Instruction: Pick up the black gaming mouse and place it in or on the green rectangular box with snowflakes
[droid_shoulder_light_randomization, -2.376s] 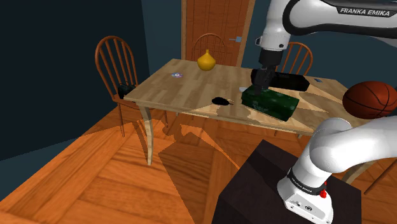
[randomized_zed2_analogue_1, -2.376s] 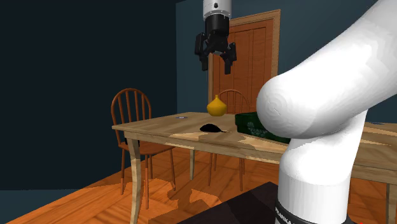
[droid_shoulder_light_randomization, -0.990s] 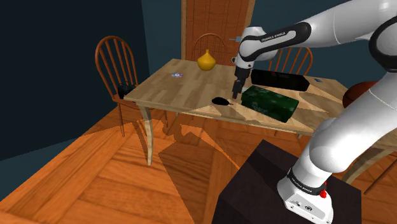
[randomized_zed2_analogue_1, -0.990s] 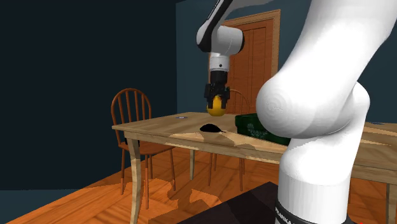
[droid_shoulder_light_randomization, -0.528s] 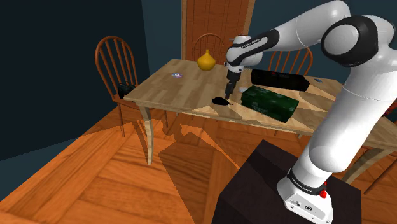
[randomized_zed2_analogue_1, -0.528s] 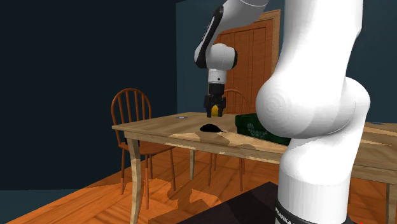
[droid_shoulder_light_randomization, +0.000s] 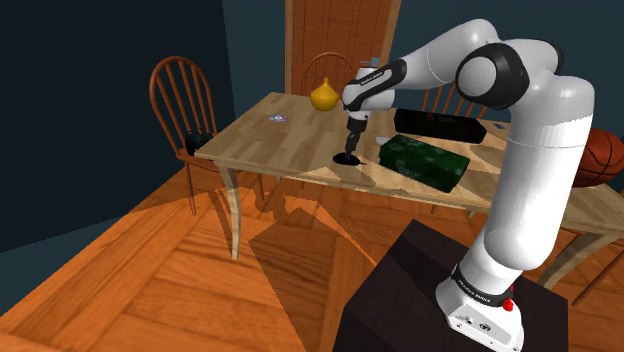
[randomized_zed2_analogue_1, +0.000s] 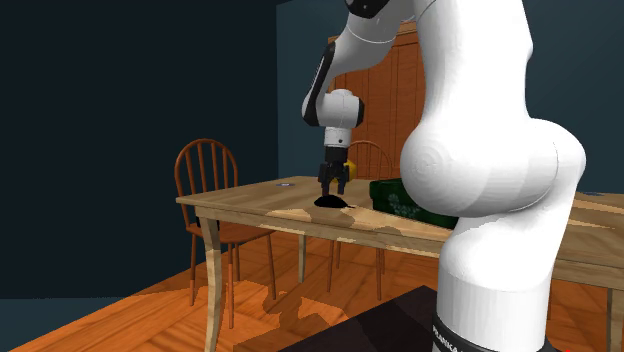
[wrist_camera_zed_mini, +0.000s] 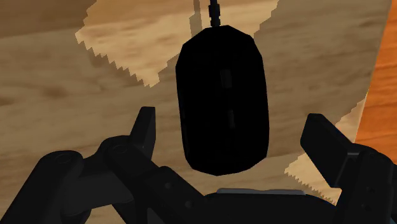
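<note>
In the shoulder view the white arm reaches over the wooden tabletop and holds the black pincer pointing down, directly over the black mouse. The mouse lies flat on the tabletop near its front edge, just beside the green box, on the side toward this view's left. Behind the green box lies a long black box. A yellow vase stands at the far edge, and a basketball shows at this view's right edge. From here I cannot tell how the fingers stand.

The second exterior view looks low along the tabletop, so it gives the height. The pincer hangs very close above the mouse, and whether they touch I cannot tell. The arm hides part of the green box. A wooden chair stands behind the table.

The wrist view gives what the two others do not. The fingers of the pincer stand wide apart, one at each side of the mouse, and bare tabletop shows between each finger and the mouse, so it is not gripped. A thin cable leaves the mouse at the end away from the pincer. A strip of orange floor shows beyond the table's edge.
</note>
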